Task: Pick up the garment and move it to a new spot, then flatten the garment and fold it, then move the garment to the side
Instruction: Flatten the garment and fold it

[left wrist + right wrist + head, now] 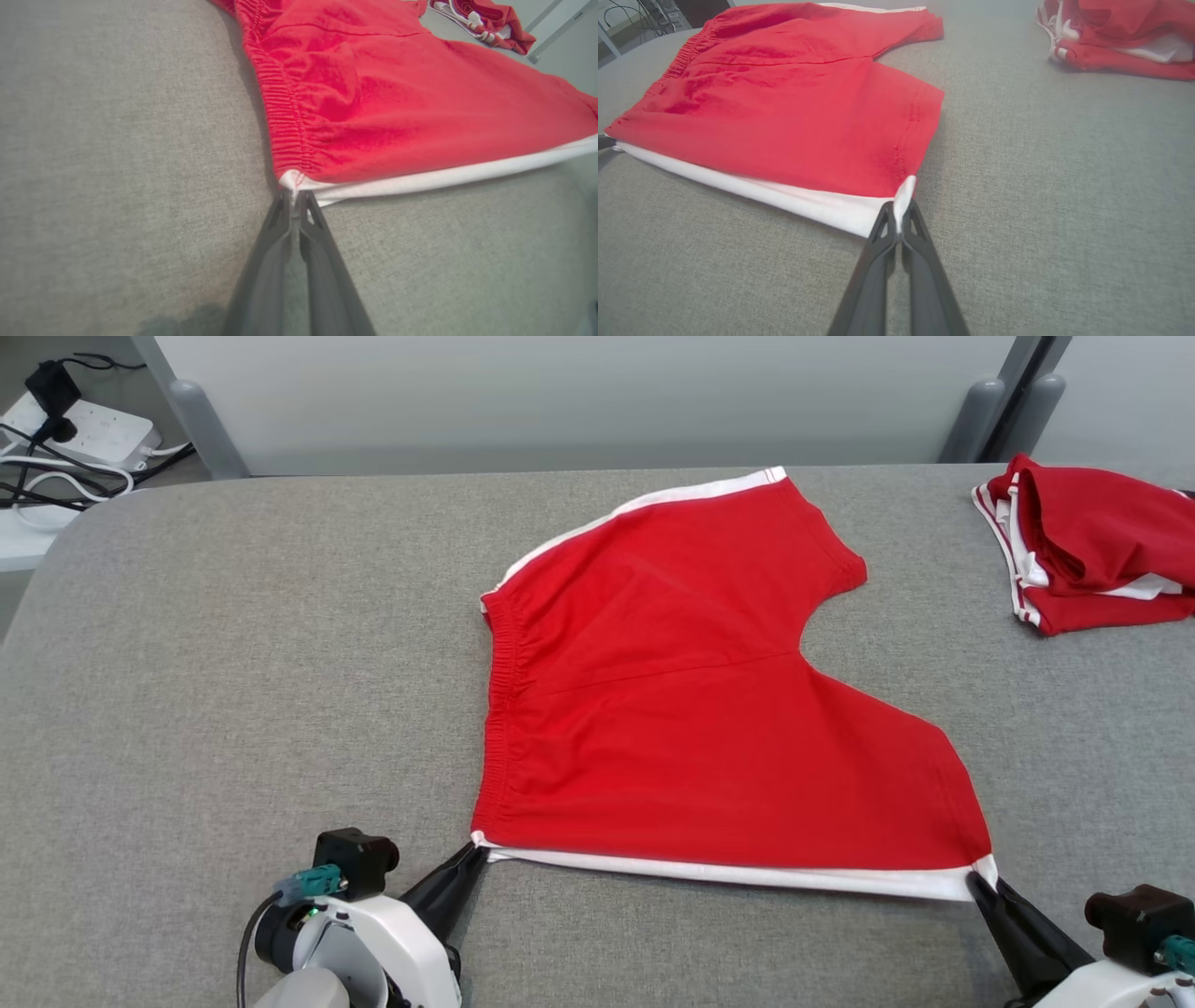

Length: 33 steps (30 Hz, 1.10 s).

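Garment (691,709), red shorts edged white, lies flat, left and right jaws pinching near corners.

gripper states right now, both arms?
Left gripper: closed, pinching the waistband-end corner of the red fabric shorts with white side stripe.
Right gripper: closed, pinching the leg-hem corner of the same shorts.

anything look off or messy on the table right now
Nothing spilled or damaged. The one untidy thing is the second red garment at the far right of the table, lying bunched in a heap. The red shorts lie spread flat, left gripper and right gripper each shut on a near corner.
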{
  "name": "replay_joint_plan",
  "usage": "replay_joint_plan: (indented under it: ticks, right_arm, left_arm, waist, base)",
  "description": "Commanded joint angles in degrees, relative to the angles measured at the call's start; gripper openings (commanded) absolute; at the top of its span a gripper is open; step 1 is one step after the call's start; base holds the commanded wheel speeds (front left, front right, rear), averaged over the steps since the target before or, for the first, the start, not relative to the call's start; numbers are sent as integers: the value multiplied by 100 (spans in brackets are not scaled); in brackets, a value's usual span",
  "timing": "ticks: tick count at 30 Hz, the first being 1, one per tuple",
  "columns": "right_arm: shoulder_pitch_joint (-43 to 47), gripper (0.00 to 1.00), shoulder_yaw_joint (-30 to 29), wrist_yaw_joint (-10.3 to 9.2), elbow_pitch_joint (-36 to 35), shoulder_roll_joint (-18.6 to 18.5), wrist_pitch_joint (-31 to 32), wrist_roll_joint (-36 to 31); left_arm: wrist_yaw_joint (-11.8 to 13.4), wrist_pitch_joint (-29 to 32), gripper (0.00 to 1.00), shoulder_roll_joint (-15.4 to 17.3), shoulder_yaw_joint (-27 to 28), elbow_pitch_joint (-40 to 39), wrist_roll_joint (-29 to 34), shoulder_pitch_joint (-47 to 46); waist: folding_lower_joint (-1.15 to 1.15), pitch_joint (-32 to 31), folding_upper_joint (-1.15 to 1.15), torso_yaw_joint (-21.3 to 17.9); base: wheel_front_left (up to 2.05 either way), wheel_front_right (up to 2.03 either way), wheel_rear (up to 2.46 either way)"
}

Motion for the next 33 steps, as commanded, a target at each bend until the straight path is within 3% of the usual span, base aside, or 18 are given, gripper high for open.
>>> replay_joint_plan:
  ticks: [1,11,19,20,21,22,23,33]
  right_arm:
    - [96,0,-42,-3,-134,-230,111,-37]
    - [369,0,-97,-3,-89,-218,414,38]
    - [245,0,-262,-3,214,-90,236,-134]
    - [222,34,-265,-3,262,-60,214,-154]
    - [200,88,-283,-3,304,-30,185,-174]
    - [179,100,-296,-3,335,-3,154,-193]
    - [157,100,-305,-3,348,13,123,-212]
    - [28,100,-524,-3,-338,22,-395,-585]
  left_arm:
    - [104,150,0,240,185,-99,-85,-5]
    - [363,1001,0,661,-32,-809,-59,240]
    - [556,1239,0,895,54,-1371,-182,404]
    - [586,1248,9,894,62,-1428,-193,417]
    - [628,1240,43,891,81,-1488,-202,425]
    - [656,1246,78,894,84,-1547,-203,434]
    - [680,1249,100,891,97,-1608,-223,449]
    - [996,1054,100,1041,388,-2308,-305,549]
  waist:
    - [0,-11,0,20]
    - [0,138,0,137]
    - [0,256,0,147]
    - [0,260,0,147]
    - [0,260,0,146]
    - [0,254,0,144]
    - [0,246,0,142]
    - [0,69,0,109]
  base:
    - [0,0,0]
    - [0,0,0]
    - [0,0,0]
    - [0,0,0]
    - [0,0,0]
    - [0,0,0]
    - [0,0,0]
    - [0,0,0]
